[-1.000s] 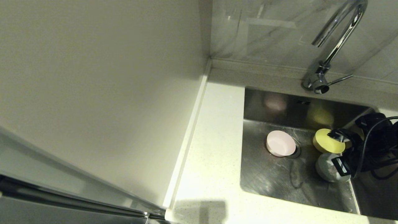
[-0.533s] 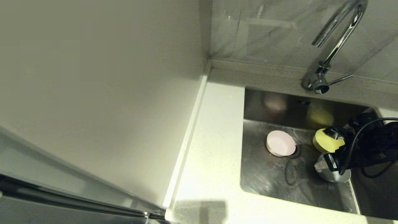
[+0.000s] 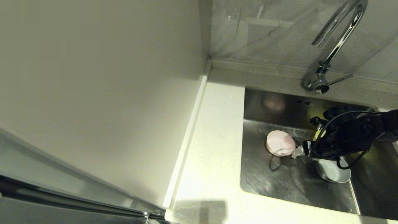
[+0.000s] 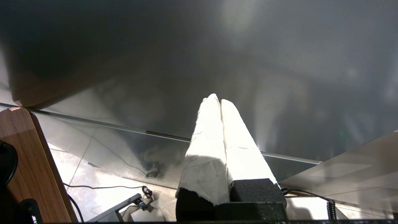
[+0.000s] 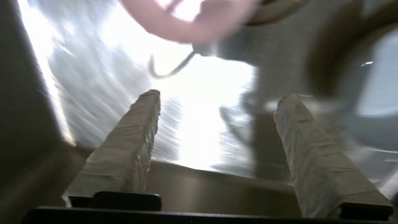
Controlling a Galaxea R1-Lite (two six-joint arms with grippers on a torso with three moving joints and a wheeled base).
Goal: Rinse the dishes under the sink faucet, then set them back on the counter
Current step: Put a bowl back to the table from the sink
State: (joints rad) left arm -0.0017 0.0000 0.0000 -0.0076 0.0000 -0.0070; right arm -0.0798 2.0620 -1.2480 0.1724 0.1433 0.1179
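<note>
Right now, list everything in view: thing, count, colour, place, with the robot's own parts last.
Small round pale pink bowl: one, pink, on the sink floor over the drain.
Small round yellow bowl: one, yellow, in the sink, mostly hidden behind the right arm.
Small round grey-blue bowl: one, grey-blue, in the sink near its right wall.
Brushed stainless steel sink: one, silver, right of the counter.
Chrome gooseneck faucet: one, shiny, behind the sink.
White speckled stone counter: one, white, left of the sink.
Right gripper: one, open, empty, low in the sink beside the pink bowl.
Left gripper: one, shut, parked away from the sink.
</note>
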